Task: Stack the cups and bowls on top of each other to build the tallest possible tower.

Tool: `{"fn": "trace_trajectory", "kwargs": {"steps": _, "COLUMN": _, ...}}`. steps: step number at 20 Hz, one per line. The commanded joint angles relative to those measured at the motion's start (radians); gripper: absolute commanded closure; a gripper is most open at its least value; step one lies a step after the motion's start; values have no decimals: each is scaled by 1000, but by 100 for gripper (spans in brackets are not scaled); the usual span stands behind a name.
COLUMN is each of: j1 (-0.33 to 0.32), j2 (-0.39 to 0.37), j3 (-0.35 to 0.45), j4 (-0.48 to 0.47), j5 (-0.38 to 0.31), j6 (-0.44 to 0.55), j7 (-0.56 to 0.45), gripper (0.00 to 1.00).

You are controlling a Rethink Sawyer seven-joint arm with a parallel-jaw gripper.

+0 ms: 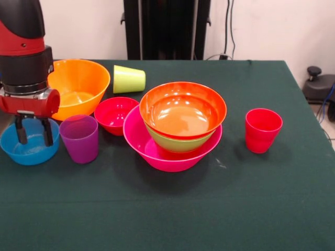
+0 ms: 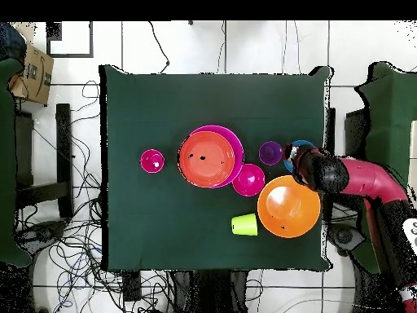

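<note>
Bowls and cups seen from above on a green table [image 2: 163,228]

An orange bowl [image 2: 205,158] is set inside a pink bowl [image 2: 234,140] near the middle. A red cup [image 2: 151,160] is seen alone on its left. A small red bowl [image 2: 248,180] touches the pink bowl on the right. A purple cup [image 2: 270,152] is just beside a blue bowl [image 2: 291,150], which is partly hidden by the red and black arm [image 2: 358,178]. A big orange bowl [image 2: 288,206] and a tipped green cup [image 2: 243,225] are lower down.

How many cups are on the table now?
3: the purple cup beside the blue bowl, the lime green cup lying on its side, the red cup standing alone.
</note>
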Motion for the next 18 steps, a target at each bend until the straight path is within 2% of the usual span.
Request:
{"fn": "trace_trajectory", "kwargs": {"steps": 1, "j1": 55, "j2": 91, "j3": -72, "j4": 27, "j5": -51, "j6": -35, "j7": -23, "gripper": 0}}
{"fn": "trace_trajectory", "kwargs": {"steps": 9, "j1": 64, "j2": 123, "j3": -94, "j4": 9, "j5": -55, "j6": -39, "j7": -20, "gripper": 0}}
{"fn": "trace_trajectory", "kwargs": {"steps": 18, "j1": 67, "j2": 144, "j3": -116, "j4": 7, "j5": -59, "j6": -88, "j7": -7, "gripper": 0}}
